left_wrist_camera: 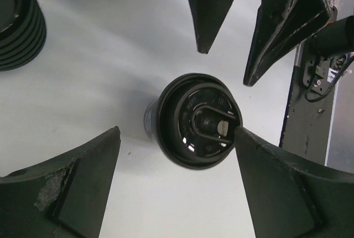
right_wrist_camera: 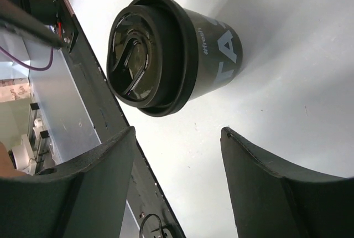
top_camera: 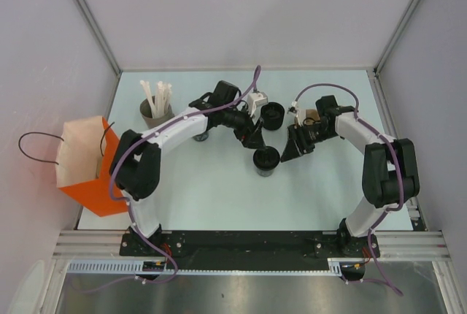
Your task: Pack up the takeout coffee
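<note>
The takeout coffee (top_camera: pixel 266 161), a black cup with a black lid and white lettering, stands upright mid-table. My left gripper (top_camera: pixel 255 139) hangs open just above and behind it. In the left wrist view the lid (left_wrist_camera: pixel 199 120) shows between the two spread fingers, the right fingertip (left_wrist_camera: pixel 243 138) at its rim. My right gripper (top_camera: pixel 290 151) is open beside the cup on its right. In the right wrist view the cup (right_wrist_camera: pixel 171 52) stands beyond the fingertips, and nothing lies in the right gripper (right_wrist_camera: pixel 178 133).
A black ribbed round item without a lid (top_camera: pixel 272 115) sits just behind the coffee, also seen in the left wrist view as the ribbed item (left_wrist_camera: pixel 19 22). A grey cup of white straws (top_camera: pixel 155 109) stands back left. An orange paper bag (top_camera: pixel 91 171) hangs off the left table edge.
</note>
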